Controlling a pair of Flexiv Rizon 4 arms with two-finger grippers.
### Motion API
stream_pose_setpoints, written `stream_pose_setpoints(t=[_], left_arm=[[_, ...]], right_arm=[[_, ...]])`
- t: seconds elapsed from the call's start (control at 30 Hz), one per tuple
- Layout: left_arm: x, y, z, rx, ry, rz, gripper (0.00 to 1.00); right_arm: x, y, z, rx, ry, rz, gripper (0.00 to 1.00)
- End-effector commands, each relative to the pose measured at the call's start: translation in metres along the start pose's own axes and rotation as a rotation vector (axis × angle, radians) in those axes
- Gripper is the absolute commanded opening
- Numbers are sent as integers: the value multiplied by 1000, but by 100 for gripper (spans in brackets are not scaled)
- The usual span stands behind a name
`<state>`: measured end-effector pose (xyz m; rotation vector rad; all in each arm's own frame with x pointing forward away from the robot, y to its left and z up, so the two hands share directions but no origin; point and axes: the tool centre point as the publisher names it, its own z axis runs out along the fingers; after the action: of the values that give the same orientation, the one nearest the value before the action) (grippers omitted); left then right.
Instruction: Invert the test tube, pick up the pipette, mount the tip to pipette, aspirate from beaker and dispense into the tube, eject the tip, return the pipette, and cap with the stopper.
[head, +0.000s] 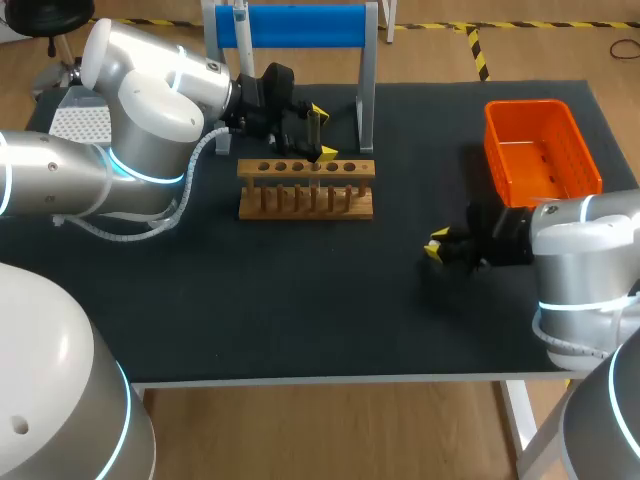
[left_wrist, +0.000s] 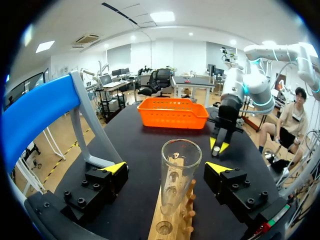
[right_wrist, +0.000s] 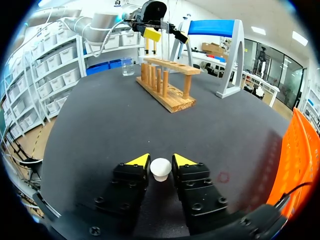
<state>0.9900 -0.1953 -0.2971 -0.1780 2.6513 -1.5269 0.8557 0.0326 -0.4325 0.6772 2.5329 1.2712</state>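
Note:
A clear test tube (left_wrist: 180, 172) stands upright, mouth up, in the wooden rack (head: 305, 200). My left gripper (head: 318, 130) hangs over the rack, open wide, with the tube between its fingers (left_wrist: 112, 172) and touching neither. On the black mat at the right, my right gripper (head: 437, 248) is low over the table. In the right wrist view a small white stopper (right_wrist: 160, 168) rests on the mat between that gripper's (right_wrist: 160, 160) yellow tips, and both fingers are still closing in on its sides.
An orange basket (head: 540, 150) stands at the back right, just beyond my right gripper. The blue-topped pipette stand (head: 290, 28) rises behind the rack. A small glass beaker (right_wrist: 127, 66) sits on the mat beyond the rack's far end.

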Motion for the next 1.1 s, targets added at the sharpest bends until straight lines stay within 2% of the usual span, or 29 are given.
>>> stream_pose_setpoints(t=[0.03, 0.2, 0.3, 0.7, 1.1], left_arm=[[-1, 0, 0, -2, 3, -1, 100], [-1, 0, 0, -2, 3, -1, 100], [-1, 0, 0, -2, 3, -1, 100], [-1, 0, 0, -2, 3, -1, 100], [-1, 0, 0, -2, 3, -1, 100]], right_arm=[[0, 0, 0, 1, 1, 1, 24], [-1, -1, 0, 2, 2, 1, 15], [-1, -1, 0, 2, 3, 1, 0], [1, 8, -4, -7, 6, -3, 0], [-6, 51, -25, -15, 40, -78, 0]])
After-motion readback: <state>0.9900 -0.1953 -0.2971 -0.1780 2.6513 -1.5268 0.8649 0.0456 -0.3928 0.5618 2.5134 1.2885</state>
